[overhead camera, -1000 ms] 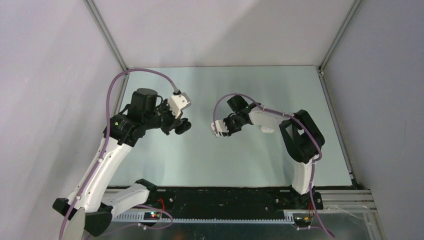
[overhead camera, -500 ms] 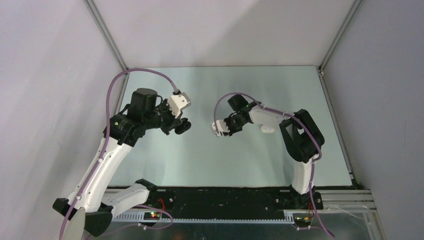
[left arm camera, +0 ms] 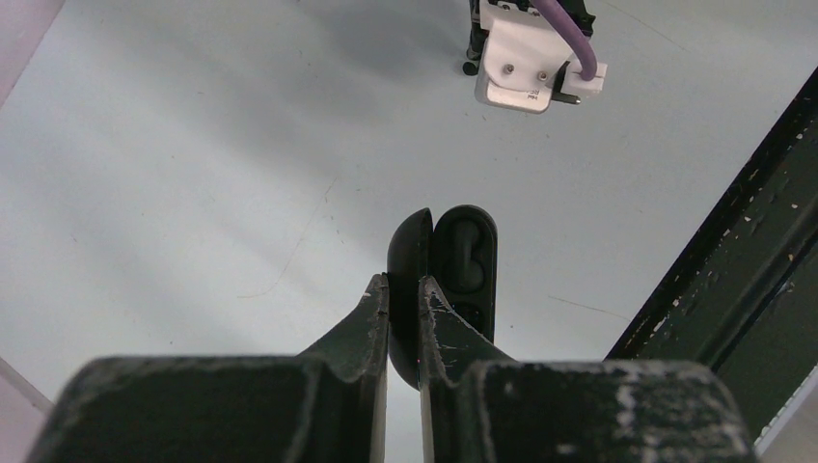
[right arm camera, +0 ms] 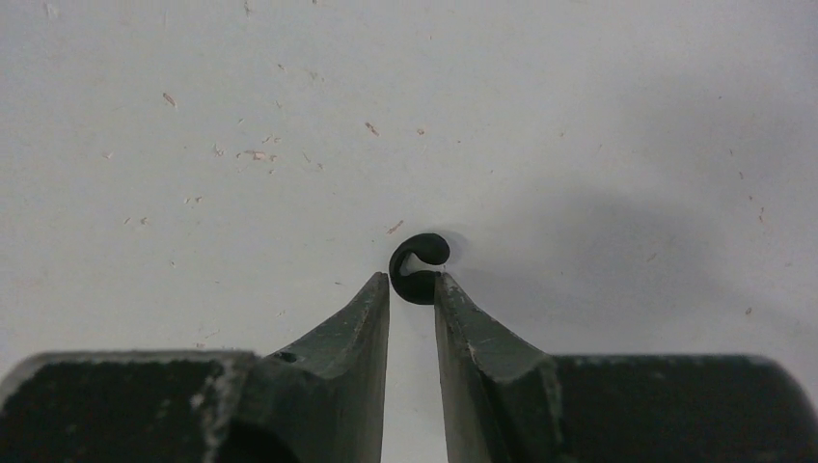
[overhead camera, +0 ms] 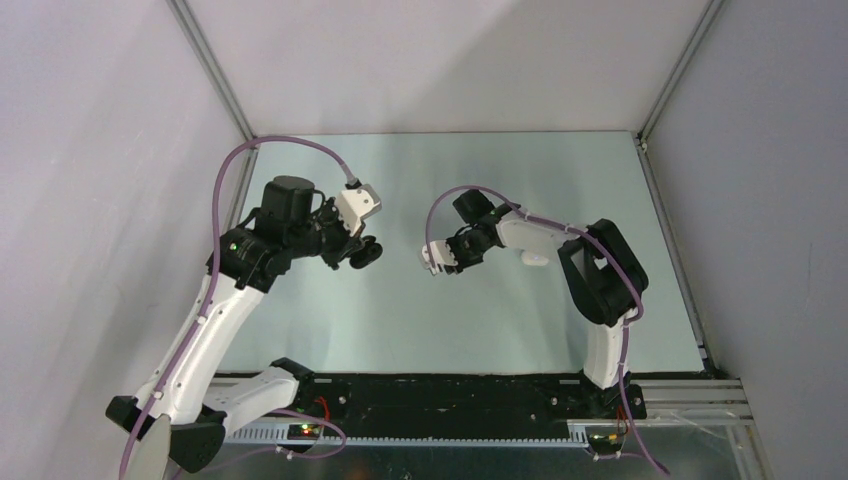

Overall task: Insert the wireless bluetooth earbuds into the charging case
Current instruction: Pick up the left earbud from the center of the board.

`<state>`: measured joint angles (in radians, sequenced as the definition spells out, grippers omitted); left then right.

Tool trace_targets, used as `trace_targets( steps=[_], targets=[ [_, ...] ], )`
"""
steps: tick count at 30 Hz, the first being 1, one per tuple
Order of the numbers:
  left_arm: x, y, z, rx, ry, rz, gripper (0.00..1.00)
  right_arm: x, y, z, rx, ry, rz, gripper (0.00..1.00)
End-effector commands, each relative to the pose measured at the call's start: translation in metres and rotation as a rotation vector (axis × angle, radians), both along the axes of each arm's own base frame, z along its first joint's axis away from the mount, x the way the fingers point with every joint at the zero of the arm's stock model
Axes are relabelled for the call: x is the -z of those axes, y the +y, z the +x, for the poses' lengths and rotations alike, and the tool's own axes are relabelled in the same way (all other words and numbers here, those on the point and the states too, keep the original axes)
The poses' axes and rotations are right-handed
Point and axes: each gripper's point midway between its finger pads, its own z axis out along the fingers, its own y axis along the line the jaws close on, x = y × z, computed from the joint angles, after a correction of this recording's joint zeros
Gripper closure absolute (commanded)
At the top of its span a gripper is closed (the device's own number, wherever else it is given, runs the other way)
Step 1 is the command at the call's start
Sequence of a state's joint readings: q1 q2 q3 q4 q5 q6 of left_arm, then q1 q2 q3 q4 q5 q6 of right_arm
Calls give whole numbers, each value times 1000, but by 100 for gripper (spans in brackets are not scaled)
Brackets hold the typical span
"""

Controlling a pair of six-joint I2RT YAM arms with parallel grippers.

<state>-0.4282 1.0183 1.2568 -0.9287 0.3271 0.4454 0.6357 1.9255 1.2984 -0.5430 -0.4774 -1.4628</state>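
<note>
The left gripper [left arm camera: 405, 283] was clamped on the raised lid of the small glossy black oval charging case [left arm camera: 466, 265]. The case stood open, with its dark inner cavities facing the wrist camera, over the pale green table [left arm camera: 193, 145]. The right gripper [right arm camera: 413, 280] was partly open, with a tiny black hook-shaped earbud [right arm camera: 419, 262] between the fingertips. Whether the earbud touched the table could not be determined. In the top view, the two grippers faced each other near the table centre, apart. A small white rounded object [overhead camera: 537, 259] lay on the table beside the right arm [overhead camera: 600, 270].
</note>
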Motion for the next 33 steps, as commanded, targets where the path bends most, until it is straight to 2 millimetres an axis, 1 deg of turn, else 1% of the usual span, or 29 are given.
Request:
trace_targets(
  steps=[1, 2, 6, 8, 11, 15, 23, 33],
  targets=[
    [-19, -4, 4, 4, -42, -45, 100, -33, 13, 1, 2, -33, 69, 71],
    [-19, -5, 5, 5, -39, -47, 100, -38, 16, -1, -5, -36, 81, 71],
    [-18, -6, 5, 11, -33, -51, 100, -44, 17, -13, -29, -13, 83, 72],
    [-18, -6, 5, 12, -33, -52, 100, -40, 16, -21, -41, 9, 66, 74],
    [-18, -6, 5, 13, -33, -52, 100, -33, 15, -25, -44, 27, 44, 79],
    [-19, -5, 5, 10, -36, -51, 100, -24, 12, -22, -34, 31, 22, 79],
    [-19, -6, 5, 9, -36, -51, 100, -12, 3, -3, 4, 0, -5, 77],
    [-17, -6, 6, 8, -30, -49, 100, -2, 2, 1, 15, 3, -14, 76]
  ],
)
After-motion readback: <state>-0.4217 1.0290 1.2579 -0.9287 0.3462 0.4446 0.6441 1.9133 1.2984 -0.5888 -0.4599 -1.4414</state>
